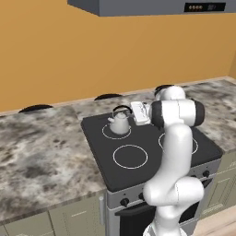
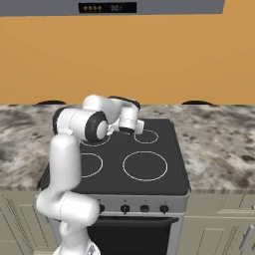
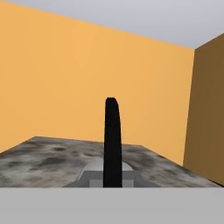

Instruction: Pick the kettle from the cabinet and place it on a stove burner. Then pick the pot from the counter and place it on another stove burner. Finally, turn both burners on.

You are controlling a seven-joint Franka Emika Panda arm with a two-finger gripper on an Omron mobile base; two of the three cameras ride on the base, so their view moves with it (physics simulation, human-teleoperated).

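Note:
The small silver-grey kettle [image 1: 120,123] stands upright on the back-left burner ring [image 1: 107,133] of the black cooktop [image 1: 147,138]. From the right, my gripper [image 1: 130,112] reaches to the kettle's arched black handle and is shut on it. In the hand view that handle [image 3: 112,140] rises as a dark bar straight ahead, with the grey kettle body [image 3: 92,168] below it. In the right base view my own elbow hides the kettle. The front-left burner [image 1: 130,156] is bare, and so is the large front-right one [image 2: 144,165]. The pot is out of view.
Marble-look counter [image 1: 41,147] runs on both sides of the stove. Black knobs [image 2: 124,208] line the stove's front panel. A grey range hood [image 1: 152,5] hangs overhead against the orange wall. Dark rounded shapes [image 1: 36,108] sit along the counter's back edge.

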